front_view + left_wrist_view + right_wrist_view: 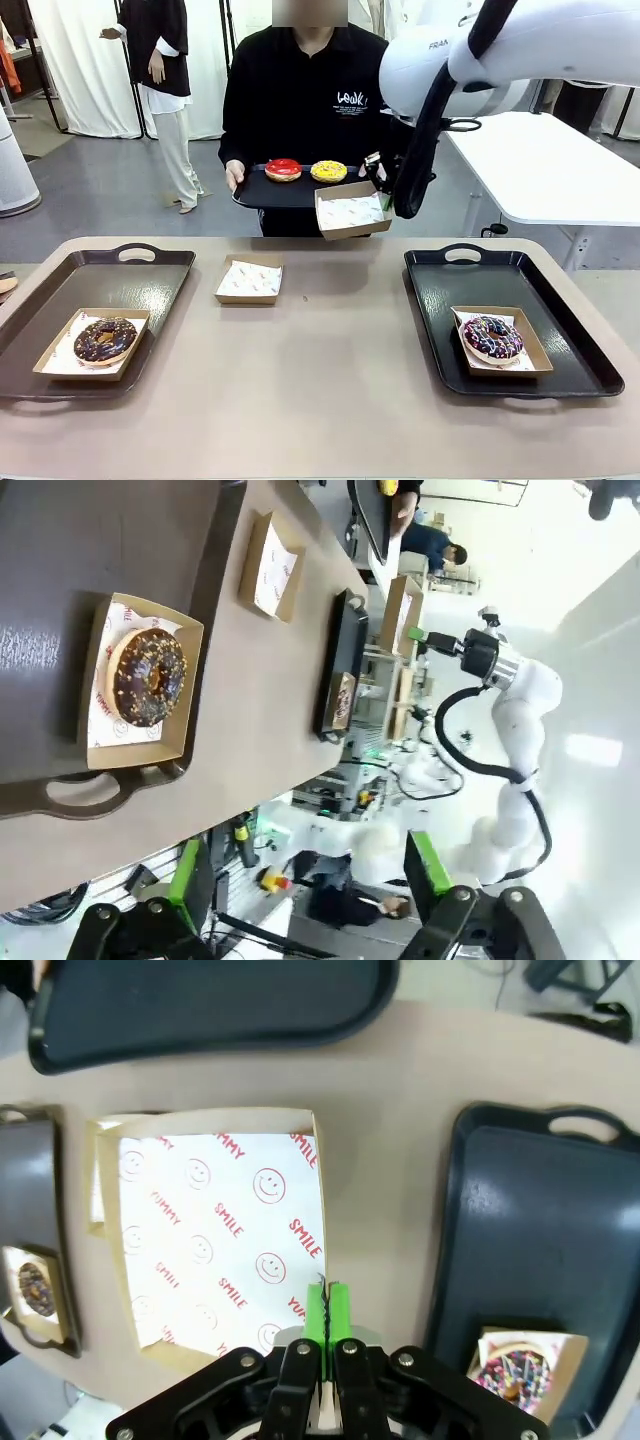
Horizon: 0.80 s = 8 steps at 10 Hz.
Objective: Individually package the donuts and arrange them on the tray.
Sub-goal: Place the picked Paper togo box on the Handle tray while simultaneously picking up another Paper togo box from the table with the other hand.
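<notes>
Box [350,212] pinched at its rim by the right hand [378,187] — beside the person's tray [272,192] — while left hand [308,876] gapes empty.

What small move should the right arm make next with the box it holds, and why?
Probably ease the shallow brown cardboard box slightly toward the person's black tray and hold it level. The right gripper is shut on its rim, the box is empty, and the red-glazed donut and yellow-glazed donut lie unpackaged there.

The room beyond my counter [330,390]
Grey floor [90,205], white curtains [70,70] at far left, a white table [550,165] to my right.
</notes>
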Tool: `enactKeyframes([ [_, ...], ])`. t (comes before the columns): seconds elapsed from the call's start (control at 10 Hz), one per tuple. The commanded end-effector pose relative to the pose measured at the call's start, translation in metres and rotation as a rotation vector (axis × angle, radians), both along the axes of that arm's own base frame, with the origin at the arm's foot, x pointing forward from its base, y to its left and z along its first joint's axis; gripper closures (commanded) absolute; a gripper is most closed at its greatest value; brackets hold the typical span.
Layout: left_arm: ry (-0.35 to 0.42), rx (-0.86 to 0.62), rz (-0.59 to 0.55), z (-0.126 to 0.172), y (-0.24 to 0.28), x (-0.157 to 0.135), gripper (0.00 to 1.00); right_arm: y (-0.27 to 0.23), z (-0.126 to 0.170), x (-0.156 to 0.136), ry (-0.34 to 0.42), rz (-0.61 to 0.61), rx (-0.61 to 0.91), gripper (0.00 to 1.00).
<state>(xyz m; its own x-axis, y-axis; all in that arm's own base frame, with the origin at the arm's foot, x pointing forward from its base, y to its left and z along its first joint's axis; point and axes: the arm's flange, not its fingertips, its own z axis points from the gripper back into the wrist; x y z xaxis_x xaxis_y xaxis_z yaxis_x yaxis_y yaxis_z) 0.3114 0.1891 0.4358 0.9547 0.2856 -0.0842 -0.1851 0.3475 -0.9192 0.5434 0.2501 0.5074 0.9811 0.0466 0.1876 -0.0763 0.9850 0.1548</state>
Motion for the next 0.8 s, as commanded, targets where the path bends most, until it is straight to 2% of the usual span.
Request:
enactKeyframes([
  [0.0, 0.007, -0.035, -0.016, -0.013, 0.011, 0.016, 0.0, 0.017, 0.004, 0.021, 0.028, 0.013, 0.015, 1.0],
  [0.5, 0.029, 0.01, 0.031, -0.03, 0.014, 0.005, 0.0, 0.024, 0.001, 0.054, 0.09, -0.068, 0.005, 1.0],
  [0.6, 0.033, 0.024, 0.03, -0.031, 0.015, 0.006, 0.0, 0.022, -0.002, 0.056, 0.096, -0.053, 0.008, 1.0],
  [0.7, 0.025, 0.047, 0.019, -0.031, 0.015, 0.007, 0.0, 0.019, -0.002, 0.044, 0.067, -0.033, 0.021, 1.0],
])
